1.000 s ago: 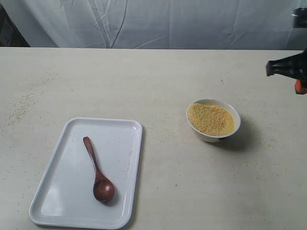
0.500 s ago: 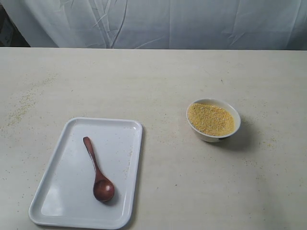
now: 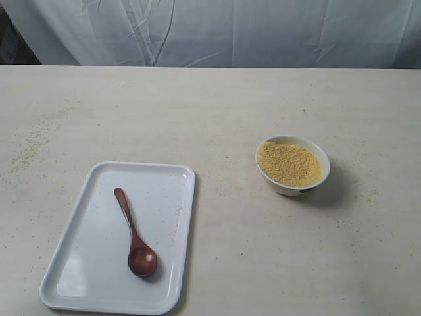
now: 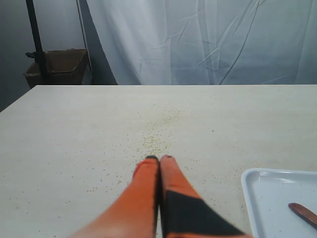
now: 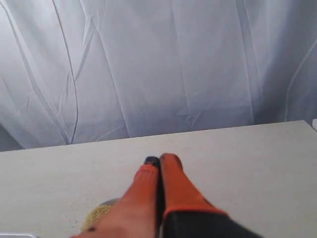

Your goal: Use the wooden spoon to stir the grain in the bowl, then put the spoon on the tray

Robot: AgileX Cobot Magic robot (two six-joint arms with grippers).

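The dark reddish-brown wooden spoon (image 3: 134, 234) lies on the white tray (image 3: 172, 178) at the front left, scoop toward the front. To the right stands the small white bowl (image 3: 276, 182), holding a mound of yellow grain (image 3: 289, 163). Neither arm shows in the exterior view. In the left wrist view my left gripper (image 4: 159, 158) is shut with nothing in it, over bare table beside the tray corner (image 4: 257, 184); the spoon handle's tip (image 4: 303, 212) shows there. My right gripper (image 5: 160, 159) is shut and empty, with the grain (image 5: 95, 216) peeking out under its fingers.
Spilled grains (image 3: 29, 148) are scattered on the beige table at the far left and around the bowl. A white curtain (image 3: 230, 29) hangs behind the table. A dark stand with a brown box (image 4: 54, 67) stands off the table's far corner.
A second ago the right gripper was visible at the exterior view's right edge; it has since drawn out of that view. Spoon, tray and bowl have not moved.
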